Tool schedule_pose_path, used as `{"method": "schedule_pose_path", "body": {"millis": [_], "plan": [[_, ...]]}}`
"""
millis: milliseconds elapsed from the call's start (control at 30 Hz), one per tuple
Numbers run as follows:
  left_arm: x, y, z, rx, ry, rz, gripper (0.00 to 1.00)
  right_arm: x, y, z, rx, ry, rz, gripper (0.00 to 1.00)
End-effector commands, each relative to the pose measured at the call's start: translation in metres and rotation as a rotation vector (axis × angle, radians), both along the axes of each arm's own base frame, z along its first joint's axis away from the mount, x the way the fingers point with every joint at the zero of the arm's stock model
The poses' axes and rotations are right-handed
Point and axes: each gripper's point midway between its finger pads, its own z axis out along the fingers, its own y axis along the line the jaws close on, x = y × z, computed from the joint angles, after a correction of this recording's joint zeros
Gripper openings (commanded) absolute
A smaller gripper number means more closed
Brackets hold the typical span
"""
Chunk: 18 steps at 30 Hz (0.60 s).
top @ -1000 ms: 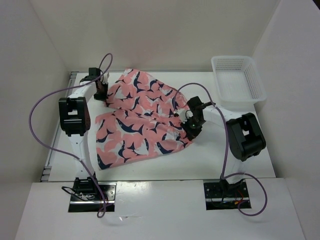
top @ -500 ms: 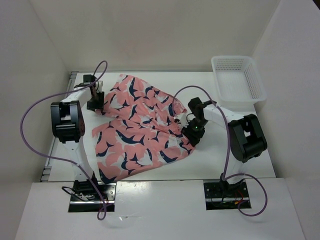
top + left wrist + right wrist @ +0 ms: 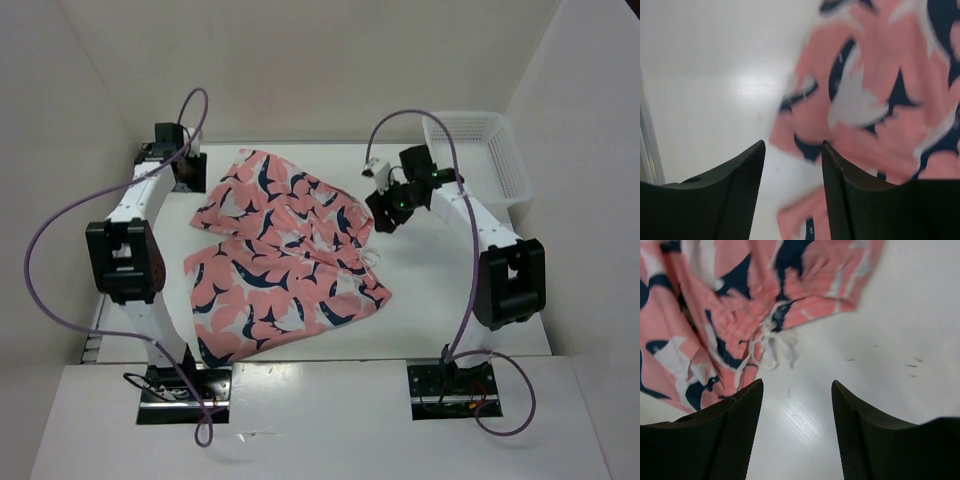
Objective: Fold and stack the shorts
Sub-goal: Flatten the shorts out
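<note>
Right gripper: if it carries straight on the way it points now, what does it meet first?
The right gripper would probably meet bare table first, which shows between its open jaws, just short of the white drawstring of the shorts. Depth is unclear, so it might graze that cord.

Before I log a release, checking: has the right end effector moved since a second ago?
Yes. The right end effector has left the shorts, moving toward the table's far edge, nearer the white basket.

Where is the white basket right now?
In the top view, the white basket sits at the table's far right corner, just right of the right end effector and clear of the shorts.
</note>
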Motion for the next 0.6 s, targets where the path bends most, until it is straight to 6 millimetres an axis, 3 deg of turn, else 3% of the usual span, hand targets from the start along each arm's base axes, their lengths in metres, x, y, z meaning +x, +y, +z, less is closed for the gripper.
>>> {"method": "schedule_pose_path", "body": {"millis": [0, 33, 67, 100, 200, 300, 333, 433, 567], "plan": [[-0.081, -0.053, 0.009, 0.039, 0.089, -0.103, 0.56, -0.039, 0.001, -0.012, -0.120, -0.069, 0.127, 0.63], [-0.107, -0.063, 0.002, 0.062, 0.150, -0.129, 0.56, -0.036, 0.004, 0.004, -0.138, -0.190, 0.185, 0.63], [-0.142, -0.073, -0.023, 0.068, 0.240, -0.168, 0.56, -0.041, 0.014, 0.005, -0.162, -0.232, 0.236, 0.63], [-0.167, -0.097, -0.010, 0.076, 0.219, -0.247, 0.56, -0.050, 0.018, -0.004, -0.175, -0.236, 0.281, 0.63], [-0.251, -0.120, -0.021, 0.144, 0.267, -0.406, 0.59, -0.055, 0.035, -0.007, -0.186, -0.256, 0.365, 0.63], [-0.298, -0.125, -0.016, 0.181, 0.242, -0.515, 0.63, -0.070, 0.036, -0.024, -0.208, -0.231, 0.406, 0.63], [-0.323, -0.127, -0.023, 0.209, 0.303, -0.590, 0.65, -0.074, 0.039, -0.026, -0.223, -0.250, 0.431, 0.63], [-0.363, -0.135, -0.028, 0.191, 0.416, -0.719, 0.68, -0.102, 0.038, -0.040, -0.288, -0.272, 0.537, 0.63], [-0.381, -0.134, -0.053, 0.228, 0.568, -0.765, 0.79, -0.131, 0.039, -0.051, -0.302, -0.277, 0.613, 0.63]]}}
